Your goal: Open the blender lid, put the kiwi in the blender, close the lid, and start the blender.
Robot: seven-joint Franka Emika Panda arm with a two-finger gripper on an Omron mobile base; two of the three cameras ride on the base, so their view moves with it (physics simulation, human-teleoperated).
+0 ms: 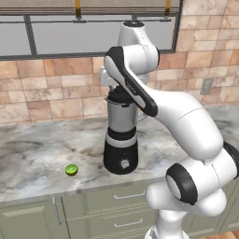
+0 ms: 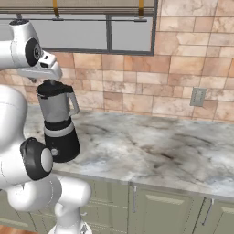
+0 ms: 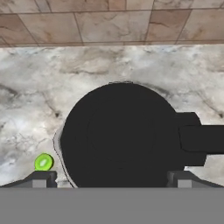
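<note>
The gripper (image 3: 115,178) stands released, its two finger tips wide apart at the bottom of the hand view, one at lower left and one at lower right, nothing between them. Straight ahead of it, in the middle of that frame, sits the black blender lid (image 3: 120,133), still seated on the jar, its outline spanning nearly the whole gap between the tips. In the right base view the hand hangs just over the lid (image 2: 53,88) at upper left.

The blender (image 1: 121,135) stands mid-frame in the left base view, near the front edge of the marble counter (image 1: 32,149). The kiwi (image 1: 71,169) lies on the counter at lower left of the blender, apart from it and close to the counter's front edge; the hand view shows it (image 3: 43,162) beside the left finger tip. Bare counter stretches toward the right of the right base view, up to the tiled wall (image 2: 183,82).
</note>
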